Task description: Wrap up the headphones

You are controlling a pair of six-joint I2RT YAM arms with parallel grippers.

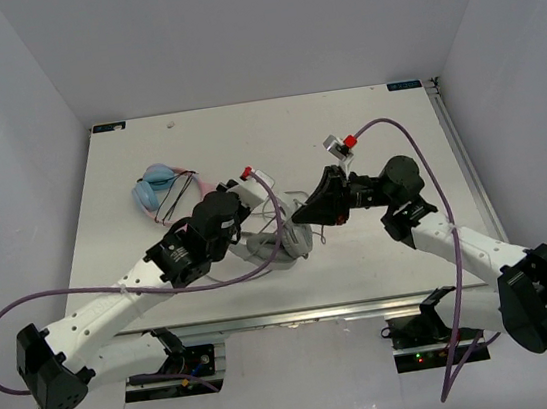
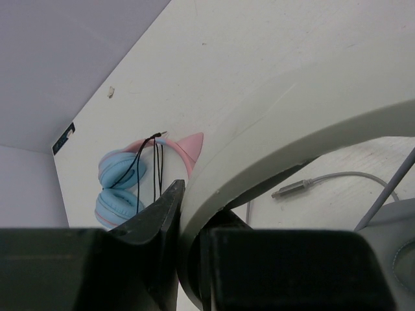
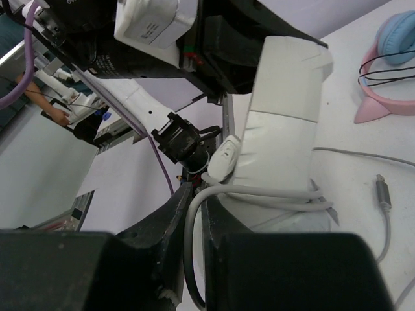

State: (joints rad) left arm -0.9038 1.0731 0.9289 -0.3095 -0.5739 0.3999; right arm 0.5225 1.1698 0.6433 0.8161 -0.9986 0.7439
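Note:
The white-and-grey headphones [image 1: 283, 238] sit at the table's middle between both arms. My left gripper [image 1: 234, 210] is shut on the arched headband [image 2: 279, 123], which fills the left wrist view. My right gripper [image 1: 301, 218] is shut on the thin grey cable [image 3: 191, 240], which runs in loops round the white headband arm [image 3: 282, 123] with its inline remote [image 3: 224, 155]. The cable's plug [image 2: 295, 188] lies on the table and also shows in the right wrist view [image 3: 384, 192].
A blue-and-pink headset [image 1: 163, 191] with thin dark cord lies at the back left of the white table [image 1: 390, 250]; it also shows in the left wrist view [image 2: 123, 184] and the right wrist view [image 3: 389, 71]. The table's right rail [image 1: 459, 160] runs beside the right arm.

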